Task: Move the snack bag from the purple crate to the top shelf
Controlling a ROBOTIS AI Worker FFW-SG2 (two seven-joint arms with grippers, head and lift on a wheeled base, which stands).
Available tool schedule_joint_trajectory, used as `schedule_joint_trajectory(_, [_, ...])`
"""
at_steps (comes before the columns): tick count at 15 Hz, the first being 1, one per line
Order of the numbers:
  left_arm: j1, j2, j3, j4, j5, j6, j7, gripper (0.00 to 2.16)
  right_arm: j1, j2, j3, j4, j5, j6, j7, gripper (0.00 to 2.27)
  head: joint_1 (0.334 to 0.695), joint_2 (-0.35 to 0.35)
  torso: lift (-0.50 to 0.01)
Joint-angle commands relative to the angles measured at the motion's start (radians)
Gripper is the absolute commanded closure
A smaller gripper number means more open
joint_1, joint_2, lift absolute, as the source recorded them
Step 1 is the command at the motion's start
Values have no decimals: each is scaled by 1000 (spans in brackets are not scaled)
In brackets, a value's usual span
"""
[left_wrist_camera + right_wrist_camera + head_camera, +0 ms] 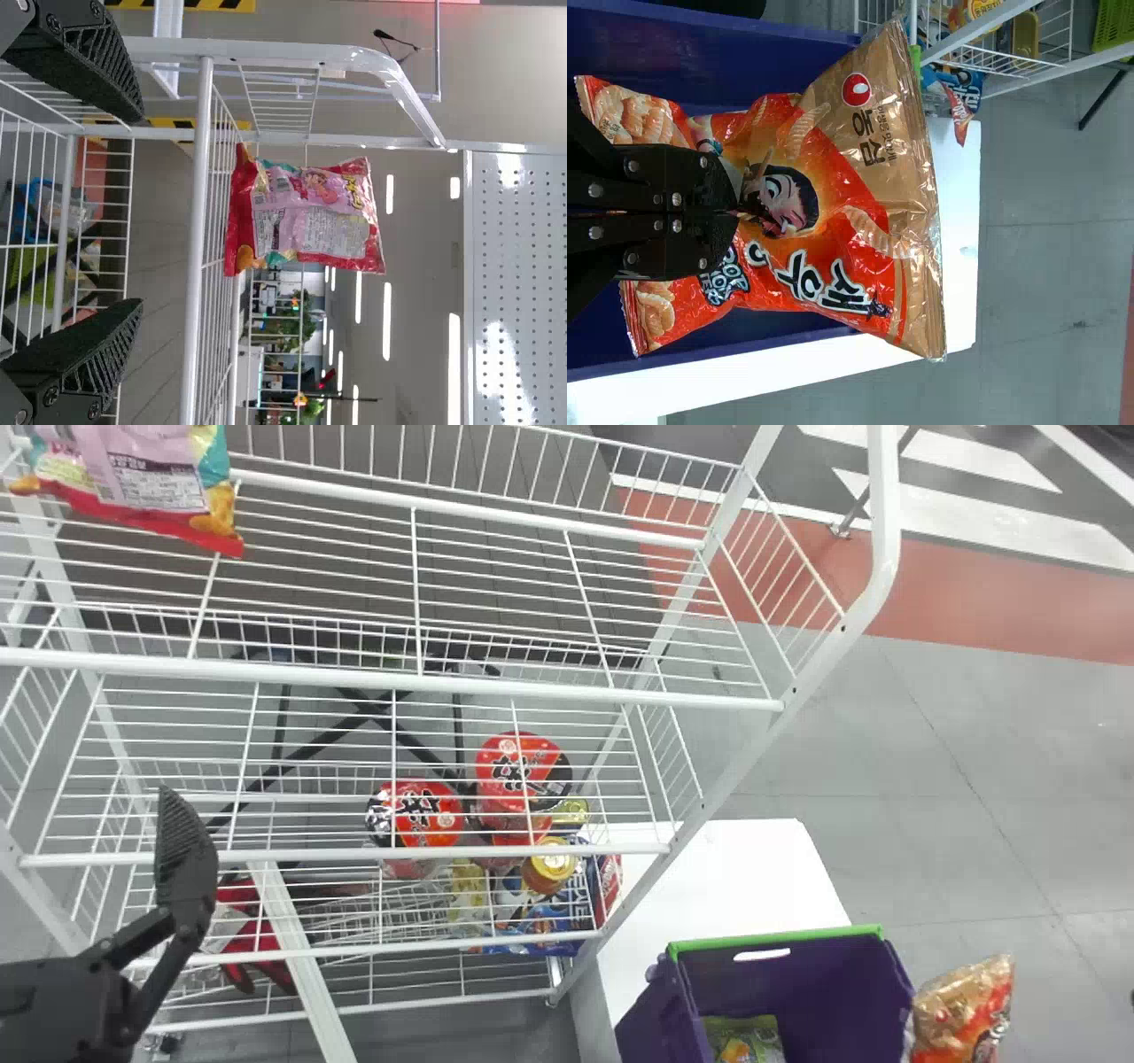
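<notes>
The right gripper (735, 212) is pinching the orange-and-gold snack bag (850, 208) near its middle, its closed fingers hiding part of the print and puckering the film around them. In the head view the bag is hanging by the right-hand wall of the purple crate (797, 992), its lower part being cut off by the bottom edge; whether it is touching the crate is impossible to tell. The crate, green along its far rim, is running out of the picture at the bottom beside a white table (718, 868), and a green-and-yellow packet (744, 1041) is lying inside, partly cropped.

At left, the left gripper (182, 837) is standing in front of the wire rack (390, 677), holding nothing, its two fingers spread well apart in its own wrist view, their bases leaving the frame. A pink-and-red bag (146, 483) is occupying the left of the top shelf, its upper end being cropped in the head view.

Farther down the rack, red-lidded cups (523, 766) are sitting behind the white wires, which are breaking up their outlines. A gold-topped can (549, 866) and blue packaging (540, 921) are crowding beside them, half masked and hard to separate.
</notes>
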State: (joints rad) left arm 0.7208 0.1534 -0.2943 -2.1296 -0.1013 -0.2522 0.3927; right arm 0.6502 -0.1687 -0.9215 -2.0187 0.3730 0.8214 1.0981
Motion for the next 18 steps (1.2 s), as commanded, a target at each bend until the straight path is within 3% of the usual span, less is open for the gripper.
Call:
schedule_joint_trajectory(1, [-1, 0, 3, 0, 2, 0, 0, 66, -7, 1, 4, 0, 4, 0, 0, 1656, 695, -350, -180])
schedule_joint_trajectory(18, [-1, 2, -5, -6, 2, 0, -2, 66, -11, 8, -14, -41, 12, 37, 14, 1656, 695, -350, -111])
